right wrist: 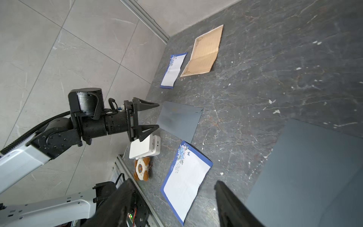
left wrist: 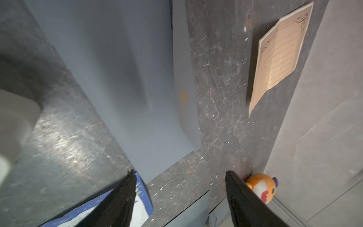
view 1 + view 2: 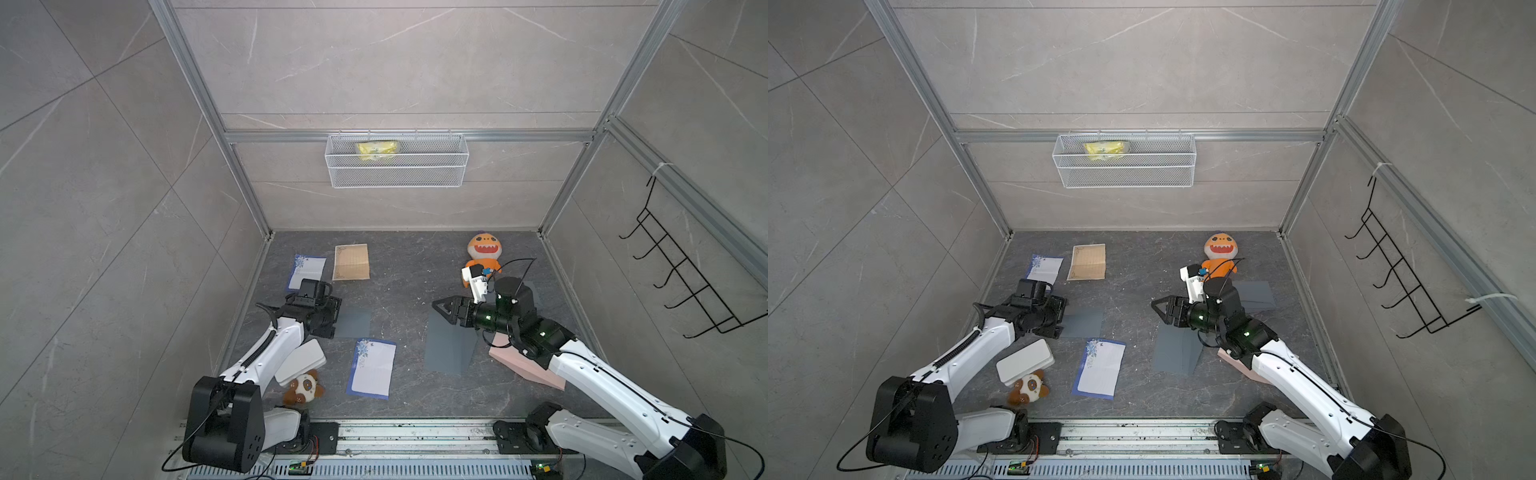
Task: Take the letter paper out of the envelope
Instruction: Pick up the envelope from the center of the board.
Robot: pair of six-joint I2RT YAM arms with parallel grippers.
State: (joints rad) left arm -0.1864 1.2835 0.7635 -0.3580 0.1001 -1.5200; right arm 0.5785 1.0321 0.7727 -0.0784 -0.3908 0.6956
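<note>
Left claw [image 1: 158,115] and right claw [image 3: 437,308] both wide, empty. Risk: left pinches grey envelope [image 1: 180,119] and the paper together, dragging everything across the bench [image 3: 399,299].

top views: high, looking down – whole table [image 3: 407,291] | wrist views: close, low, share grey envelope [image 2: 127,78]

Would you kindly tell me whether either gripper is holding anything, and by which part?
Nothing is held: the left gripper is open beside a grey envelope, and the right gripper is open near a second grey envelope, both empty.
</note>
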